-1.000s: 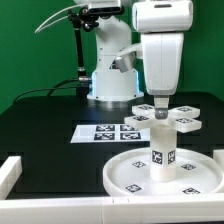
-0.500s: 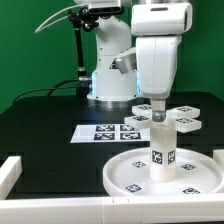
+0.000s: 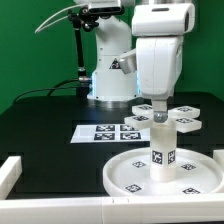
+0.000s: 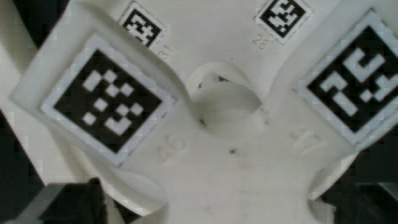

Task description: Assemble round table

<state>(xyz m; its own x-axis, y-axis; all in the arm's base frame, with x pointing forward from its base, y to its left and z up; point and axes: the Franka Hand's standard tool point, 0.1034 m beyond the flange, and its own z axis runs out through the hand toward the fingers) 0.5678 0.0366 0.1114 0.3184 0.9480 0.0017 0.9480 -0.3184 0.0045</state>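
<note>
The large round disc [image 3: 125,176] lies at the front of the black table. The short thick leg [image 3: 162,148] stands upright on it, with tags on its side. The four-armed cross base [image 3: 186,124] sits on top of the leg. My gripper [image 3: 155,108] hangs straight down over the middle of the cross base, open, with its fingers close round the hub. The wrist view is filled by the cross base [image 4: 222,160], its tagged arms and the leg's side showing between two of them. My fingertips show in the bottom corners there.
The marker board [image 3: 100,133] lies flat behind the disc, toward the exterior view's left. A white rail [image 3: 10,172] borders the table at the front left. The arm's own base [image 3: 108,78] stands at the back.
The wrist has held its place above the cross base. The disc, leg and cross base have not moved. The gripper stays open.
</note>
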